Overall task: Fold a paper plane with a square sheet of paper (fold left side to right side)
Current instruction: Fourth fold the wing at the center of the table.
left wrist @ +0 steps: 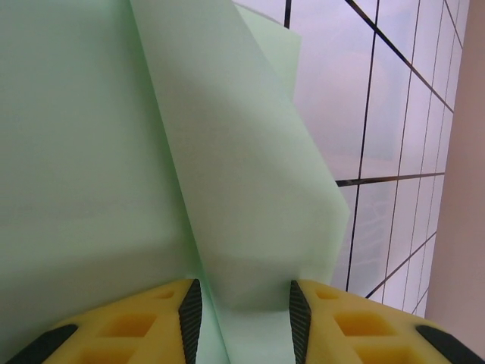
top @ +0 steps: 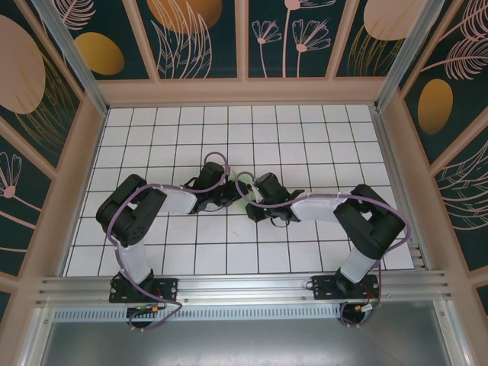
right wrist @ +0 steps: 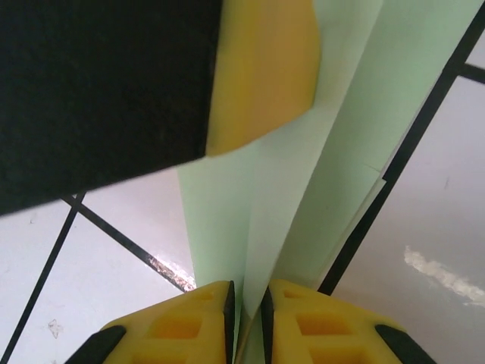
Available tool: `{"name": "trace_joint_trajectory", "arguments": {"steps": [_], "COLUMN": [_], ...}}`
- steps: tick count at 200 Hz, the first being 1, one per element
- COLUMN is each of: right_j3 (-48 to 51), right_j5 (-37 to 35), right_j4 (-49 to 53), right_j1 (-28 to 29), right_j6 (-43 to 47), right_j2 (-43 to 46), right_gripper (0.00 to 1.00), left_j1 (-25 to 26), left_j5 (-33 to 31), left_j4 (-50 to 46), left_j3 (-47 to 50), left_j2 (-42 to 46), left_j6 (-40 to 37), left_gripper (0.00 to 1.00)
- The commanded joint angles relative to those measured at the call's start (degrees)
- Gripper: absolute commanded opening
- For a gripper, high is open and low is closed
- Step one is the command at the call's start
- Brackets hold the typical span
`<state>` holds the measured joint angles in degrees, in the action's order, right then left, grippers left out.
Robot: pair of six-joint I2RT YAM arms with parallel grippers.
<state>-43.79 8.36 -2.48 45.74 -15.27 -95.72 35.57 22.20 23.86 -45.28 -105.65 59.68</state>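
The folded paper (top: 242, 204) lay mid-table (top: 305, 130) where both arms met; the left gripper (left wrist: 244, 322) stood open around a raised flap; the right gripper (right wrist: 246, 318) sat nearly closed about a crease; whether it pinched the paper, I could not tell.

Under your left gripper (top: 229, 200) and right gripper (top: 254, 207) lies a white tabletop (top: 305, 137) ruled into squares by dark lines. Beyond them and to either side, pale wooden framing (top: 244, 90) holds dark teal panels (top: 297, 38) with line-drawn flowers and orange ovals. Along the table's near edge runs a metal rail (top: 244, 286). Near the right gripper, one tile carries a streak of glare (right wrist: 443, 274).
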Motion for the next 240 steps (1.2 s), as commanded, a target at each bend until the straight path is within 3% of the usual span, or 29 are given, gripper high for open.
{"name": "trace_joint_trajectory", "arguments": {"steps": [1,51,165,240], "right_j3": [-1.8,-1.8,-1.3,-1.1], "right_j5": [2.0,4.9,7.2,9.1], "right_j4": [2.5,4.0,2.6,2.0], "right_j1": [-1.3,-2.7,-3.0,-3.7], "right_j6": [0.9,-0.7,-4.0,-4.0], "right_j2": [2.7,6.1,0.7,-0.6], "right_gripper": [0.23,0.29,0.29,0.12], "left_j1": [0.3,0.3,0.3,0.3], "left_j5": [-0.9,-1.4,-1.7,-2.1], "left_j4": [-2.0,-2.8,-3.9,-4.2], "left_j3": [-0.9,-1.0,-1.3,-1.2], "left_j2": [-1.3,-1.3,-0.4,-0.5], "left_j6": [-0.4,-0.6,-1.0,-1.1], "left_gripper": [0.39,0.4,0.39,0.39]}}
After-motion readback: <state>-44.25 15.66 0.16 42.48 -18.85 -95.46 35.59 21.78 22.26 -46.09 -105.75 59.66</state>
